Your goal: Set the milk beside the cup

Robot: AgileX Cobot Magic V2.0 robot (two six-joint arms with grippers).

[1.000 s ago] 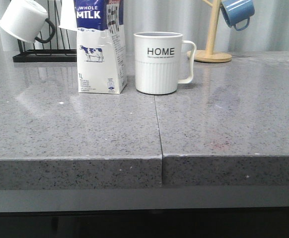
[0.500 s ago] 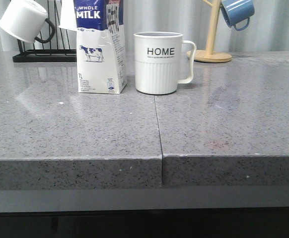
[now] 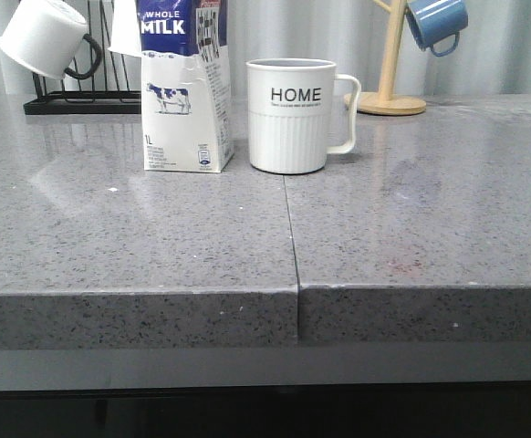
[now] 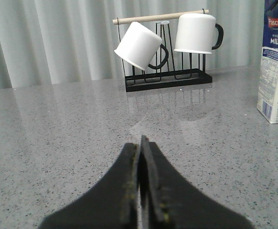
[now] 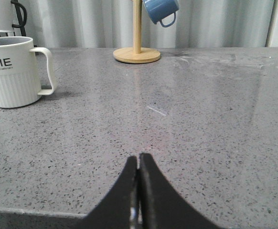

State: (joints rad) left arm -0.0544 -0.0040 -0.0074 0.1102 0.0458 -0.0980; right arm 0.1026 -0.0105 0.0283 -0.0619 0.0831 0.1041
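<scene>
Front view: I see the milk carton (image 3: 182,87) standing upright on the grey speckled bench (image 3: 411,237), toward the back left of centre, blue top reading WHOLE MILK, cow picture and 1L mark facing me. The HOME mug (image 3: 292,116) stands upright just beside it on its right, a narrow gap between them, not touching; the squared white handle points right, away from the carton. A seam in the bench runs forward from under the mug. Behind the carton to the left, a black wire rack (image 3: 83,96) holds a white mug with black handle (image 3: 46,38), tilted. Back right, a wooden mug tree (image 3: 389,64) on a round base carries a blue mug (image 3: 436,23). Neither arm shows in the front view. On my left wrist camera, the left claw (image 4: 142,157) is clenched, fingers pressed together with nothing between them, well above bare bench; the carton edge (image 4: 276,62) is off to the side and well apart, the rack with two white mugs (image 4: 167,43) farther back. On my right wrist camera, the right claw (image 5: 138,176) is also clenched and empty, near the bench edge; the HOME mug (image 5: 12,71) is well apart from it, the mug tree base (image 5: 136,54) beyond.
</scene>
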